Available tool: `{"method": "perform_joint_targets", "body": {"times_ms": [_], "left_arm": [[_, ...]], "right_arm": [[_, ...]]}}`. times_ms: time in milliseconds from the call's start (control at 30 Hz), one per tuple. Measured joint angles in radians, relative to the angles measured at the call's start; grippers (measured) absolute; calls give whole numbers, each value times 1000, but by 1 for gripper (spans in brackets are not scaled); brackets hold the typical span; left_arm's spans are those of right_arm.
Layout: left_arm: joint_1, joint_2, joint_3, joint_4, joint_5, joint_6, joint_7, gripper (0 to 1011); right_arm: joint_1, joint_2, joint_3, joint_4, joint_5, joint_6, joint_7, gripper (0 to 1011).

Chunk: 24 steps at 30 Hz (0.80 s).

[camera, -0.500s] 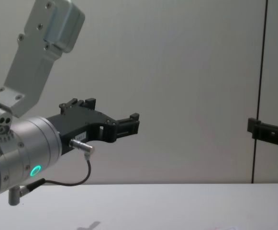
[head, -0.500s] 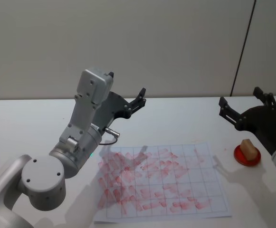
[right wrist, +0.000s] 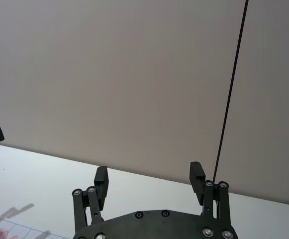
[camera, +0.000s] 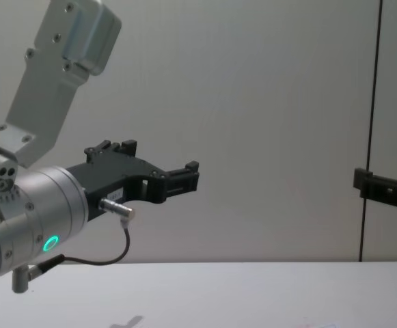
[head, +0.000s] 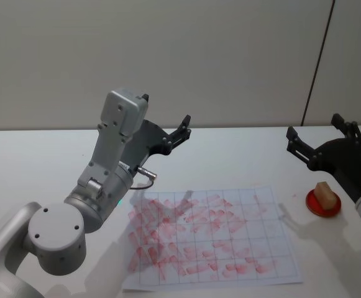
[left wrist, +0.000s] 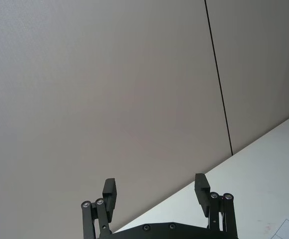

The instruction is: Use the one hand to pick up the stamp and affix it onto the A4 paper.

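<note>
Left gripper [left wrist: 154, 185] raised over table's [head: 37, 161] left half, fingers spread wide, empty; A4 paper [head: 211, 239] flat near front edge, centre, grid smeared with red marks; stamp [head: 324, 192] upright on red pad [head: 312, 207] near right edge, apart from paper; right gripper [head: 314, 126] aloft there, fingers splayed, empty.

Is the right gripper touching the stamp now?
Apart. In the head view the open right gripper hangs beyond the stamp on its red pad, white table showing between them.
</note>
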State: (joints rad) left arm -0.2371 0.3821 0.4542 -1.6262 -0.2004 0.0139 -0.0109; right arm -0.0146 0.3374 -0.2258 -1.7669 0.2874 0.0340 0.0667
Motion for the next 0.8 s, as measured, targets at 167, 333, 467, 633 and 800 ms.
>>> {"method": "perform_joint_targets", "body": {"times_ms": [167,333,467,633,800], "left_arm": [[0,0,0,0,0,0,0,1001],[0,0,0,0,0,0,0,1001],[0,0,0,0,0,0,0,1001],[0,0,0,0,0,0,0,1001],[0,0,0,0,0,0,0,1001]], "right_arm": [[0,0,0,0,0,0,0,1001],[0,-1,0,0,-1,0,-1,1001],[0,-6,-3,-3,-7,8,-12,1001],[0,-24,-12,-17,-25,42,-52,1001],[-1,-42,-21,-30,-39,89,-97,1001]]}}
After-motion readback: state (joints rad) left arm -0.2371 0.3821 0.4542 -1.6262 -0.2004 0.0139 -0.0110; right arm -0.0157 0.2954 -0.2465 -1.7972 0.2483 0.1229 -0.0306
